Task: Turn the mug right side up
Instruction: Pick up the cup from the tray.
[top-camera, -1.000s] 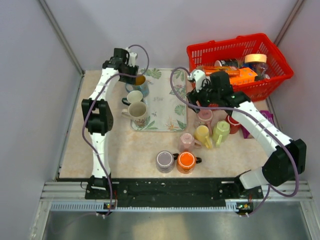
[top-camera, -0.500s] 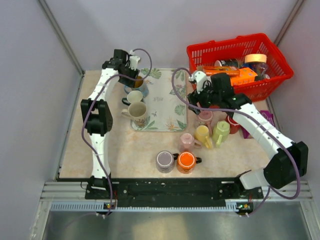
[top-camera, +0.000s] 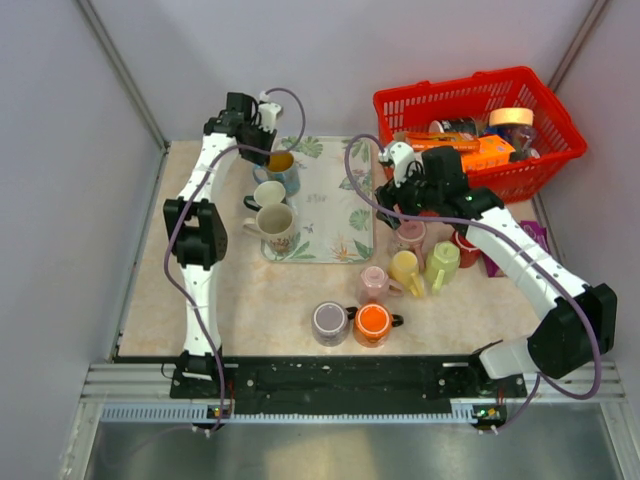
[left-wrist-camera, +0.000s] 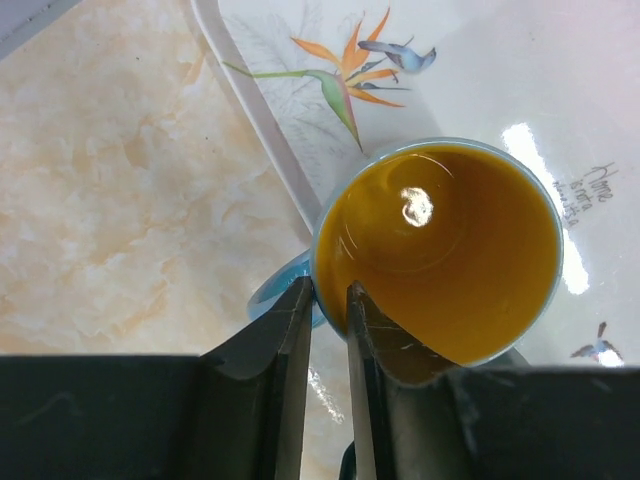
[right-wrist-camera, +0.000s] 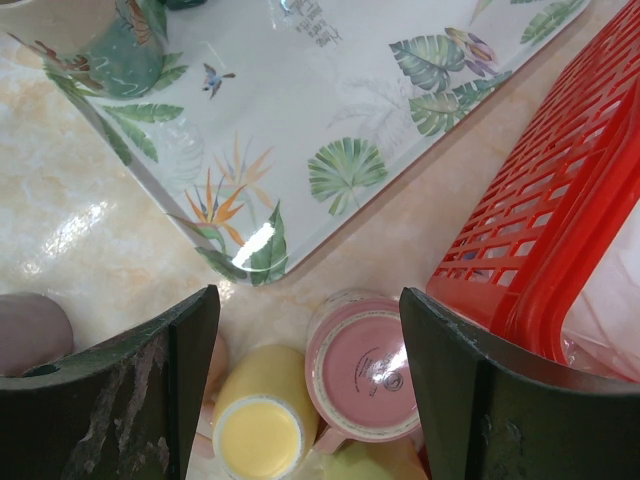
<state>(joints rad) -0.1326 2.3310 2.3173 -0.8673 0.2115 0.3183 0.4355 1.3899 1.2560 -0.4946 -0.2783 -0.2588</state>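
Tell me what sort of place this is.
Probably a robotics lab test cell, not a kitchen: plain grey walls box in the table, a metal rail runs along its near edge, and many mugs sit on and beside a floral tray.

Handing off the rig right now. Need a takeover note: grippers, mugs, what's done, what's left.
Left gripper: shut on the rim of the blue mug, which is upright at the floral tray's far-left corner.
Right gripper: open, above the pink mug, which sits base-up on the table beside the red basket.
Done: blue mug is right side up.
Left: release it; pink mug not yet turned.
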